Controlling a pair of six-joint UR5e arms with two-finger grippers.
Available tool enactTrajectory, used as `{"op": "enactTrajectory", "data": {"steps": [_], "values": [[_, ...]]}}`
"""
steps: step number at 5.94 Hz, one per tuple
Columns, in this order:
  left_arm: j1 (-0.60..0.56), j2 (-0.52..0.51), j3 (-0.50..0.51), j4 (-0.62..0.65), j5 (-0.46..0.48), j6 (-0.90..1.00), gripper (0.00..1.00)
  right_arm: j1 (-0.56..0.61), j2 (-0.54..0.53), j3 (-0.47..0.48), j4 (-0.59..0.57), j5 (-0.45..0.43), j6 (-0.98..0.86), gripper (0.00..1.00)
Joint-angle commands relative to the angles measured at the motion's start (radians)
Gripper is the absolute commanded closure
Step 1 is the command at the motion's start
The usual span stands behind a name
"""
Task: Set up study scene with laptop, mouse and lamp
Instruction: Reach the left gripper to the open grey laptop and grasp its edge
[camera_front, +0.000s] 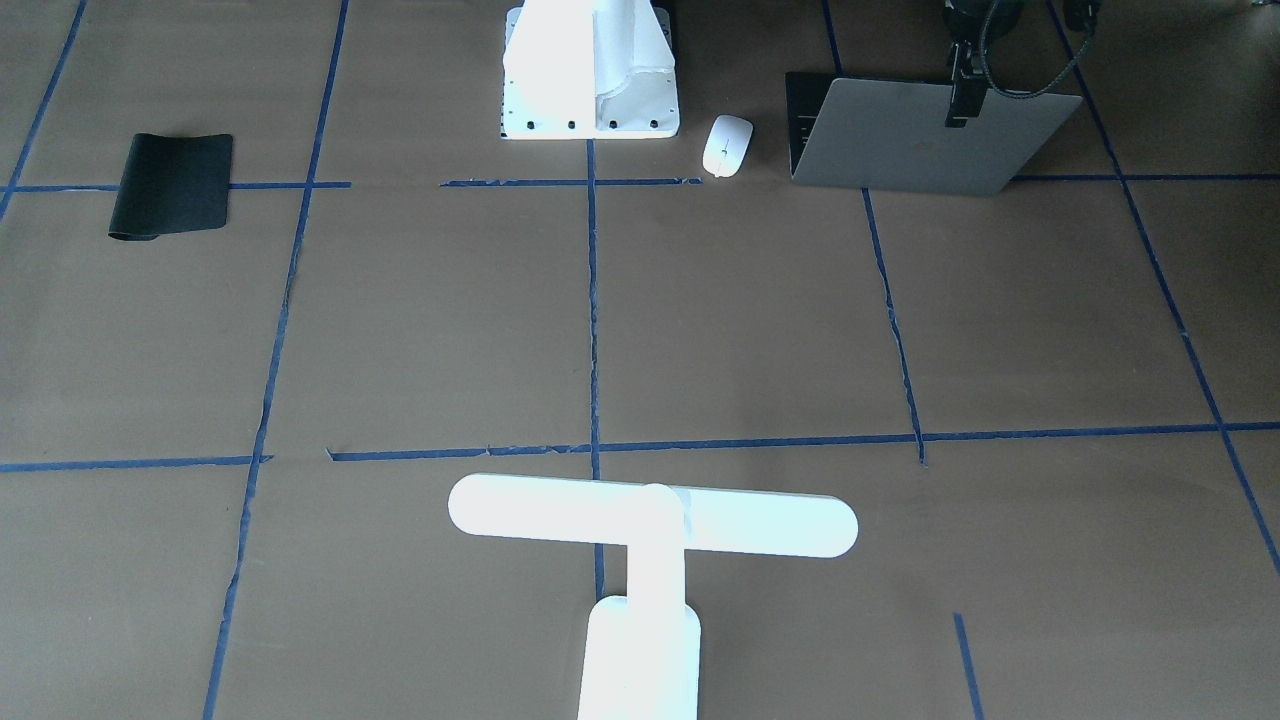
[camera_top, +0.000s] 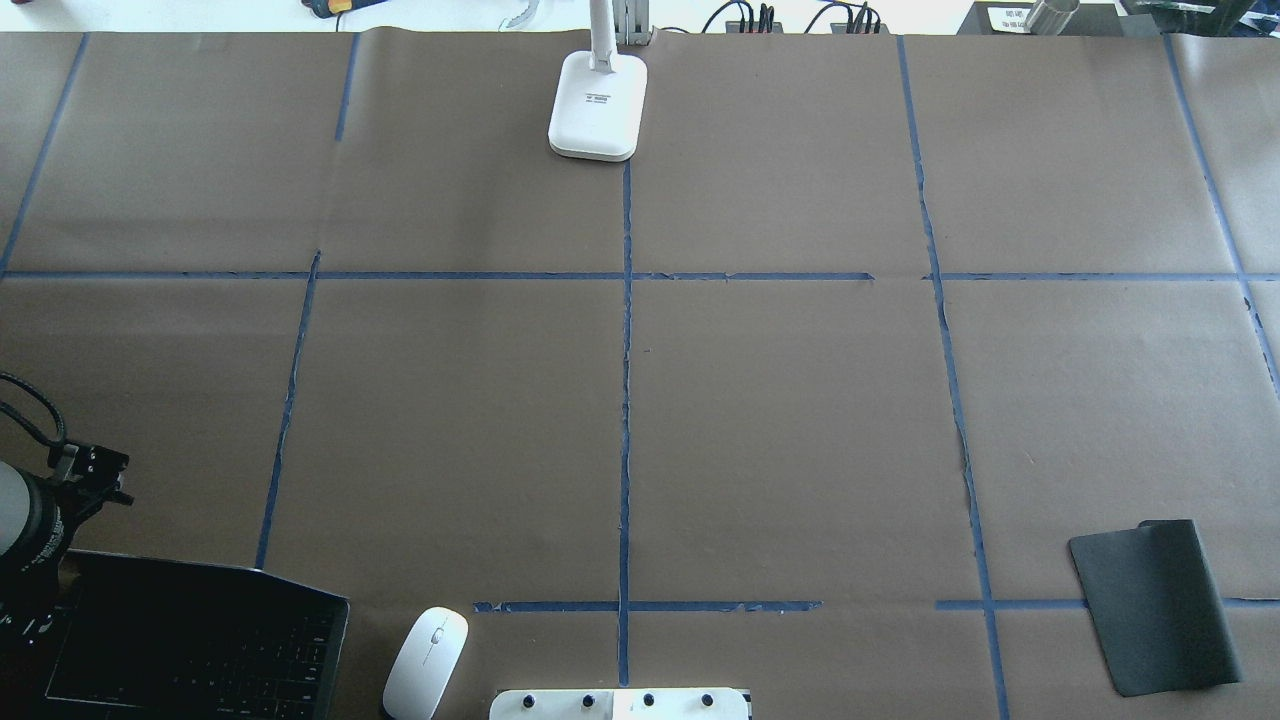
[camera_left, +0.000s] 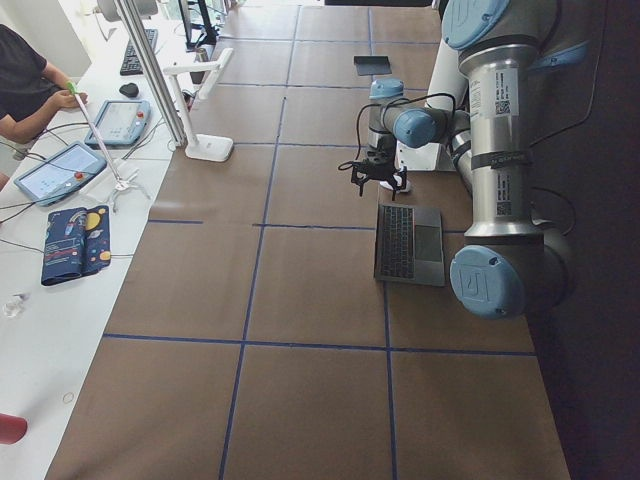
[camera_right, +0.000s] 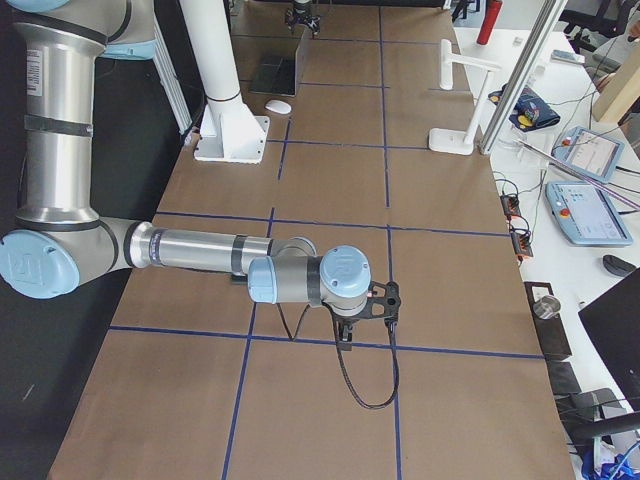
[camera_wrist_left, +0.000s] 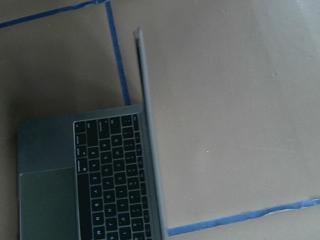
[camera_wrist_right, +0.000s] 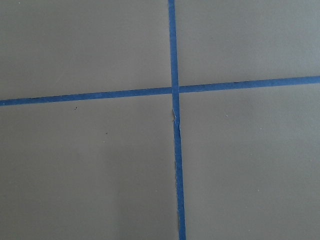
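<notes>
The laptop (camera_front: 930, 140) stands open near the robot's base on its left side, with the lid upright and the dark keys showing in the left wrist view (camera_wrist_left: 115, 175). My left gripper (camera_front: 962, 100) hangs over the lid's top edge and looks open in the side view (camera_left: 377, 175). The white mouse (camera_front: 727, 145) lies beside the laptop, also in the overhead view (camera_top: 426, 663). The white T-shaped lamp (camera_front: 652, 520) stands at the far middle edge, its base (camera_top: 597, 105) on the centre line. My right gripper (camera_right: 372, 312) hovers over bare table, and it is open.
A black mat (camera_top: 1155, 605) lies near the robot's right side. The white flared mount block (camera_front: 590, 70) sits at the near middle. Blue tape lines grid the brown table. A side bench with tablets (camera_left: 60, 170) and a person runs past the far edge.
</notes>
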Motion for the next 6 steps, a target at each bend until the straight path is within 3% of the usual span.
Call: {"op": "enactTrajectory", "data": {"steps": [1, 2, 3, 4, 6], "values": [[0.081, 0.0, 0.0, 0.021, 0.028, -0.088, 0.0, 0.003, -0.001, 0.003, 0.0, 0.001, 0.0, 0.0], [0.081, -0.003, 0.0, 0.033, 0.035, -0.108, 0.26, 0.004, -0.001, 0.005, 0.0, 0.001, 0.0, 0.0], [0.069, -0.011, -0.006, 0.052, 0.035, -0.125, 0.76, 0.006, -0.004, 0.005, 0.0, 0.001, 0.0, 0.0], [0.027, -0.011, -0.009, 0.053, 0.034, -0.125, 1.0, 0.006, -0.001, 0.003, -0.002, 0.001, 0.0, 0.0], [-0.13, -0.012, -0.018, 0.072, 0.029, -0.108, 1.0, 0.007, -0.002, 0.0, -0.003, 0.026, 0.0, 0.0]]}}
